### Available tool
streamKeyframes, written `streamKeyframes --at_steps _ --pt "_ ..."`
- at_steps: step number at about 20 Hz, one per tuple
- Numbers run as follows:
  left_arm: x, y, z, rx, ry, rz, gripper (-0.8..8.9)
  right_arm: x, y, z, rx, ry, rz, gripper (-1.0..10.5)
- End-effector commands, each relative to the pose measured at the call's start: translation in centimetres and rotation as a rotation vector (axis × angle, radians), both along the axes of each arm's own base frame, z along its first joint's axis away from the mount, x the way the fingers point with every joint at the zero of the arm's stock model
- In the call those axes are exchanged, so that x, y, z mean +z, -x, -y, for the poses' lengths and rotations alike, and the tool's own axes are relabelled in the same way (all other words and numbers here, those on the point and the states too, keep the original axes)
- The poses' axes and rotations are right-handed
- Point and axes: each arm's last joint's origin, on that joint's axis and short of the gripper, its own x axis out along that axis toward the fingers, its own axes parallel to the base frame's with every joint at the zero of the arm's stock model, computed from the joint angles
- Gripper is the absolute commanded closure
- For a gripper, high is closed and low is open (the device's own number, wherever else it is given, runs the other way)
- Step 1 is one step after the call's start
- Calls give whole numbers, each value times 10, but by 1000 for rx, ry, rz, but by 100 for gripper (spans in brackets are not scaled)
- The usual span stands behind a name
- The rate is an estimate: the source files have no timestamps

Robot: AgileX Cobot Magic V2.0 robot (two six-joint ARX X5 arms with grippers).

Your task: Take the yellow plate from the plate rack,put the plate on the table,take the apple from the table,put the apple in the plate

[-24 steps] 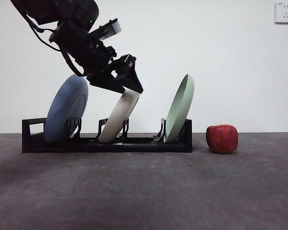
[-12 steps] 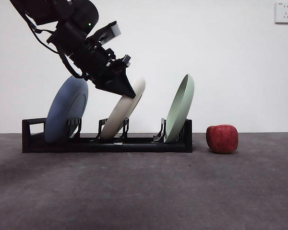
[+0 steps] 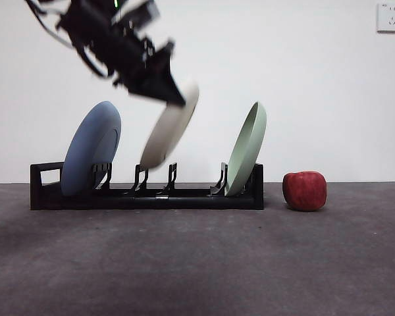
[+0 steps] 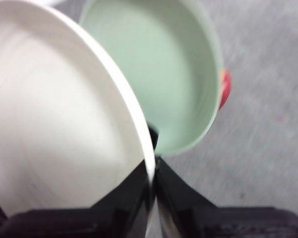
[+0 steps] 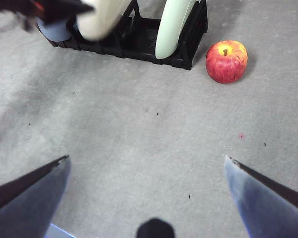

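Wide, shallow, matte cream-yellow plate: clear of its slot, tilted, hanging above the middle of the long, low black plastic plate rack, pinched at the upper rim. Left gripper: black jaws clamped on that rim, one each side, up at the top left in the front view. Round blue plate: leaning in the rack's end slot beside the handle loop. Pale green plate: leaning in the slot at the opposite end. Dark red, blocky apple with a yellowish top: resting on the dark grey, rough, mottled table, just beside the rack's green-plate end, not touching. Right gripper: jaws spread wide, hanging over bare table well short of rack and apple.
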Motion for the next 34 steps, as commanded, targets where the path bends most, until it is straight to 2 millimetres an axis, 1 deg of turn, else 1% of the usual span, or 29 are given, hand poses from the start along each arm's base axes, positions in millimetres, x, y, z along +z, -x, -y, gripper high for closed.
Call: streamKeyframes --at_steps 1,4,6,8,11,13,14,17,19,22,25,27,28,30,34 --pt "39 13 -5 -2 81 70 822 2 0 0 6 -1 13 383" --pt "72 39 -14 -20 121 100 822 2 0 0 5 -1 13 383" --pt "90 65 -21 -44 90 104 821 2 0 0 5 -2 19 383" --pt "105 96 -25 -67 12 128 821 3 -1 0 6 -3 33 383" --pt "118 143 -27 -96 -152 148 821 4 -3 0 6 -4 41 383" --pt "118 168 -22 -118 -265 137 820 3 -5 -1 6 -4 37 383" --pt "115 178 -16 -132 -322 122 820 3 -5 -1 6 -4 36 383" --pt "101 198 5 -170 -488 86 819 4 -6 -1 24 -21 45 383" --pt "88 203 22 -203 -574 61 819 4 -6 -1 29 -29 46 383" --pt "65 204 50 -240 -707 27 819 4 -6 -1 29 -29 46 383" --pt "39 201 77 -280 -772 -27 819 4 -6 -1 29 -29 46 383" --pt "20 198 91 -278 -825 -59 819 4 -6 -1 29 -29 46 383" --pt "9 198 96 -273 -858 -70 819 4 -6 -1 29 -29 46 383" --pt "-14 200 100 -260 -868 -98 819 4 -6 -1 29 -29 46 383" --pt "-54 209 101 -221 -874 -88 819 4 -6 -1 29 -29 47 383"
